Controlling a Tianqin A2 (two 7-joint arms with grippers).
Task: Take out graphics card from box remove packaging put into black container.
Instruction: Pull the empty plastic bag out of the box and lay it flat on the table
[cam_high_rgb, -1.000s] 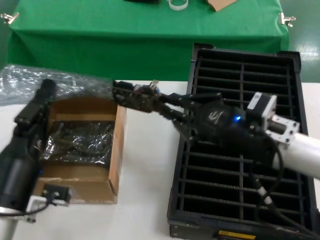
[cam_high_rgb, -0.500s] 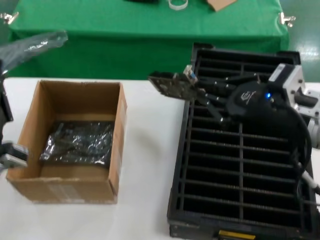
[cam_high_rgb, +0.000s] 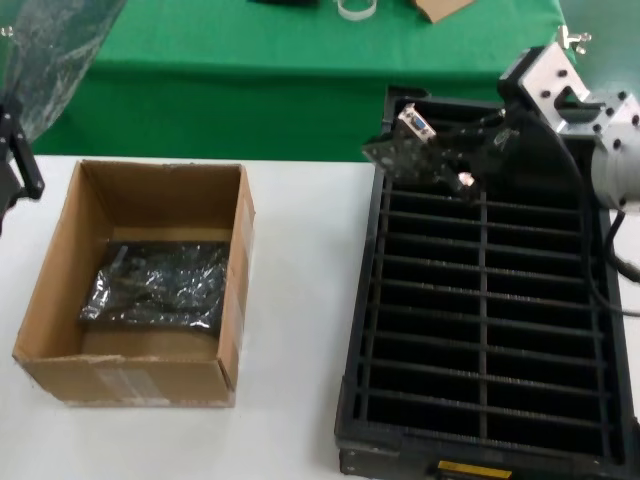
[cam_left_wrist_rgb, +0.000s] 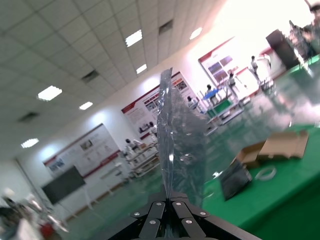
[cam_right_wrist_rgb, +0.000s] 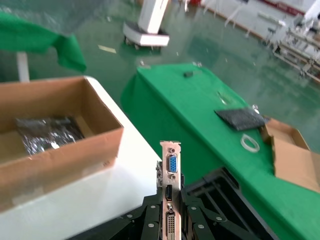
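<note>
Left gripper (cam_left_wrist_rgb: 167, 212): clamped on the emptied packaging (cam_high_rgb: 55, 45), now lifted beyond the desk's far-left corner, clear of the box (cam_high_rgb: 140, 285).
Right gripper (cam_right_wrist_rgb: 167, 217): pinching the graphics card (cam_high_rgb: 425, 155), carried from mid-desk to the black container (cam_high_rgb: 480, 300)'s far edge.
Meaning: unwrapping done; slotting remains.

A plain white table (cam_high_rgb: 290, 330) carries a brown corrugated cardboard carton (cam_high_rgb: 140, 380) at its left and, apart, a large slotted black plastic tray (cam_high_rgb: 480, 330) at its right.
</note>
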